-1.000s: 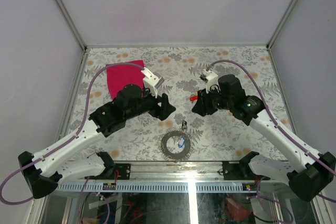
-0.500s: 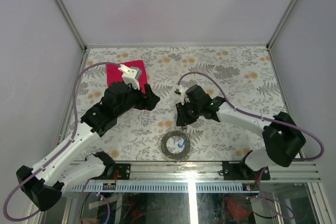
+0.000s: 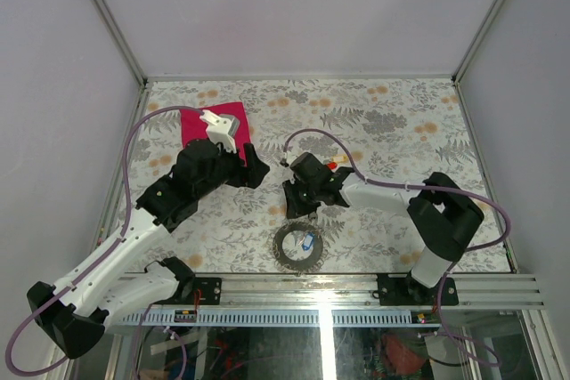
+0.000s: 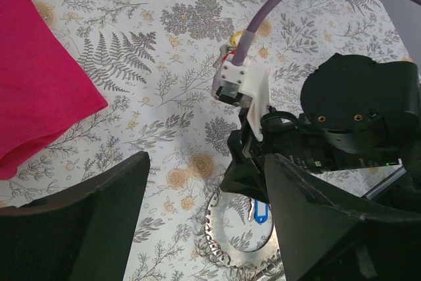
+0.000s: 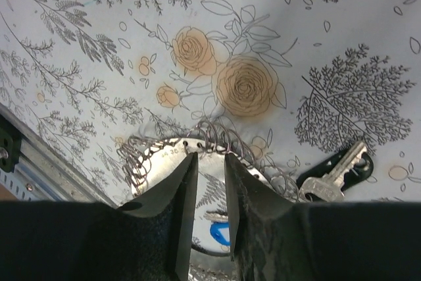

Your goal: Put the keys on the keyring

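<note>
My left arm (image 3: pixel 134 238) rises from its base at the near left corner and angles in toward the middle of the table (image 3: pixel 401 113). Its wrist is bent so the left gripper (image 3: pixel 256 166) points right, just off the near corner of the cloth (image 3: pixel 214 122). Its own camera shows both fingers (image 4: pixel 99 228) spread wide with nothing between them. It is open and empty, held above the table.

My right arm (image 3: pixel 392 191) is folded sharply. The upper link stands up from the base at the near right, the elbow (image 3: pixel 443 211) sits high, and the forearm runs left to the table's middle. The right gripper (image 3: pixel 296 205) tips down and back toward me at the far edge of the keyring (image 3: pixel 298 246). In its own camera the two fingers (image 5: pixel 253 208) stand close together with a slim gap between them and nothing pinched in it. The tips hang over the ring's far rim, and I cannot tell whether they touch it.

The keyring lies flat near the front edge, between the two bases, with its blue piece (image 3: pixel 307 240) inside the loop. Silver keys (image 5: pixel 332 177) lie on the table just beside the ring, on the right in the right wrist view. A red key (image 4: pixel 232 37) lies farther back, beyond the right wrist and apart from the ring.
</note>
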{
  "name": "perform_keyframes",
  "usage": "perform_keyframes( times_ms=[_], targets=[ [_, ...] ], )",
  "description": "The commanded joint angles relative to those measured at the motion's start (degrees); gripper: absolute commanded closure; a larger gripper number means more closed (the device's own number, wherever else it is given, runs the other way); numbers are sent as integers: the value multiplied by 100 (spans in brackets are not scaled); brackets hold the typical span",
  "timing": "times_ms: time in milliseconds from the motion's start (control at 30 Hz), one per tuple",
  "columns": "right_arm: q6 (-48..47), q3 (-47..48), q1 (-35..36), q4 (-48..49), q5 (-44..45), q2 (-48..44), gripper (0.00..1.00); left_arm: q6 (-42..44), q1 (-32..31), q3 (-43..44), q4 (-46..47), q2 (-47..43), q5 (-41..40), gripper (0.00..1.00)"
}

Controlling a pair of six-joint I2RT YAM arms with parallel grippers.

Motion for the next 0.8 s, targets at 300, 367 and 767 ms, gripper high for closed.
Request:
perform_keyframes(
  times_ms=[300,367,767],
  targets=[
    [87,473,121,140,155,548,71,138,35,171,-11,-39,-62,28],
    [68,498,122,97,160,591,71,138,37,172,-6,-27,-57,28],
    [77,497,165,55,31,701,69,123,37,152,7,-4,-15,28]
  ],
)
